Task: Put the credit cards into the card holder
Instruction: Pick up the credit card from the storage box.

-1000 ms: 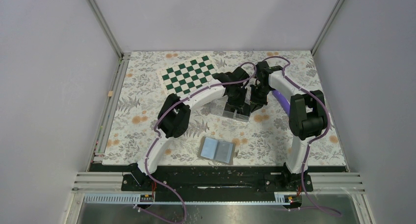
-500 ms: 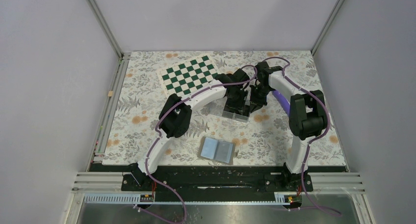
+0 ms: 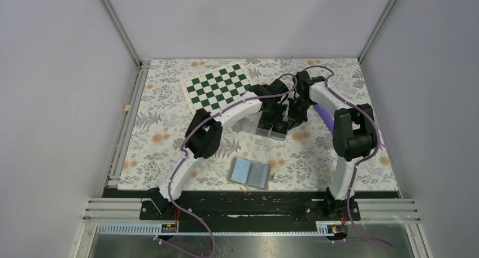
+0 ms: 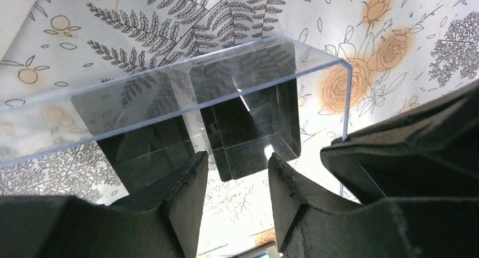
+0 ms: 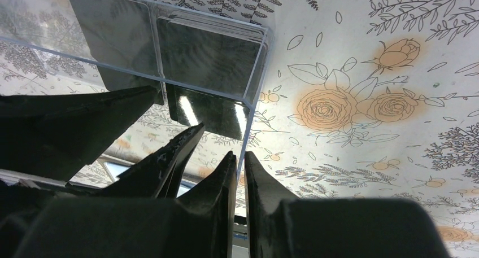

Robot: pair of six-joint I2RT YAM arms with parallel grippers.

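The left jaws stand apart and pinch nothing. In the gap just ahead of their tips shows the near edge of a thin black rectangular credit card point(image 4: 248, 128). It stands in one compartment of the clear acrylic card holder point(image 4: 169, 83). A second black card point(image 4: 141, 142) stands in the next compartment, beyond one jaw.

The right jaws are almost closed, gripping the card holder's point(image 5: 113, 49) end wall, whose thin clear edge runs down into the slit between them. Just inside that wall, ahead of these jaws, stands a stack of black cards point(image 5: 209, 55).

The holder point(image 3: 266, 132) rests on the floral surface point(image 3: 158, 122) under both jaws. An open taupe wallet with a light-blue inside point(image 3: 251, 172) lies well behind them, toward the arm bases.
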